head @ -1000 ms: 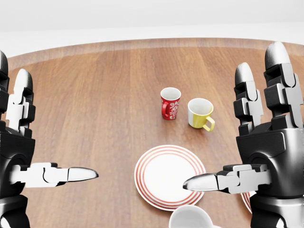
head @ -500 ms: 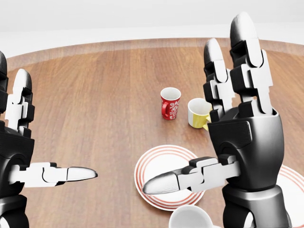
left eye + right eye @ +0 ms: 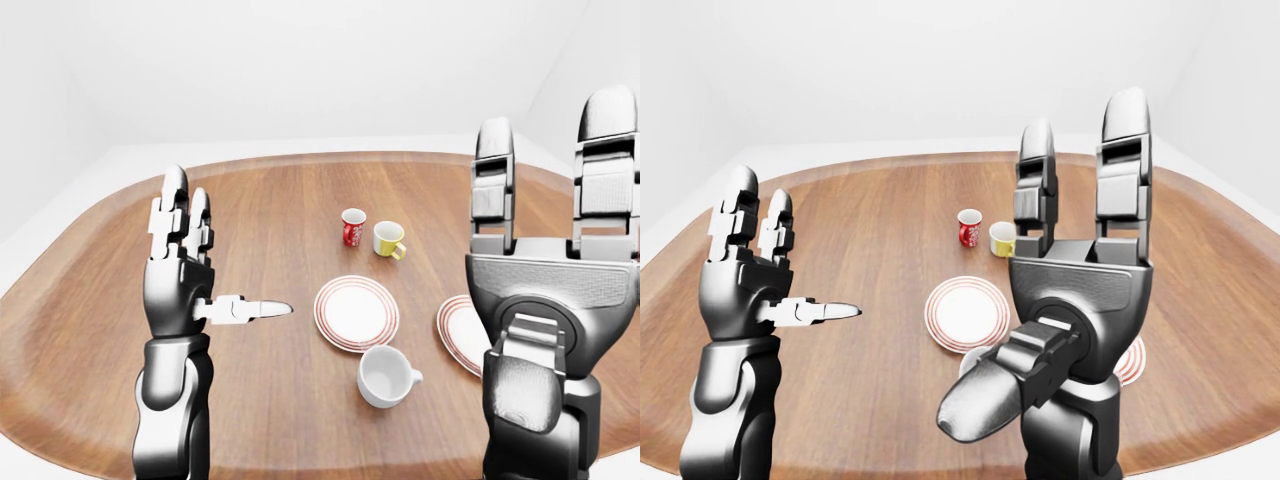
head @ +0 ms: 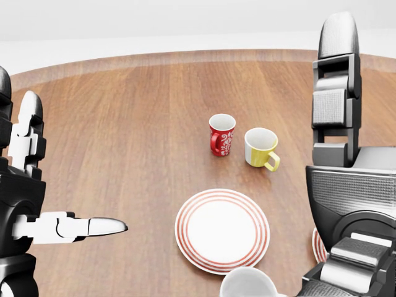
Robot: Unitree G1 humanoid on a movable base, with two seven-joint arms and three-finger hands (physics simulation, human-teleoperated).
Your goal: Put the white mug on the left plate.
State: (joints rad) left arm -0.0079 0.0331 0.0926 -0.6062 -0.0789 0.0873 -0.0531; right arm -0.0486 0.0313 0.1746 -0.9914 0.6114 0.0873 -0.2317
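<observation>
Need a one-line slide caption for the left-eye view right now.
Both hands, left and right, raised open above the table; white mug sits below the left plate, ungrasped.

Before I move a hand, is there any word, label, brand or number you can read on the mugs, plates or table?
None: no readable text anywhere.
Red mug: a white pattern, not letters as far as I can tell.
Yellow mug, white mug: plain.
Left plate, right plate: red rings only.
Table: bare wood grain.
</observation>
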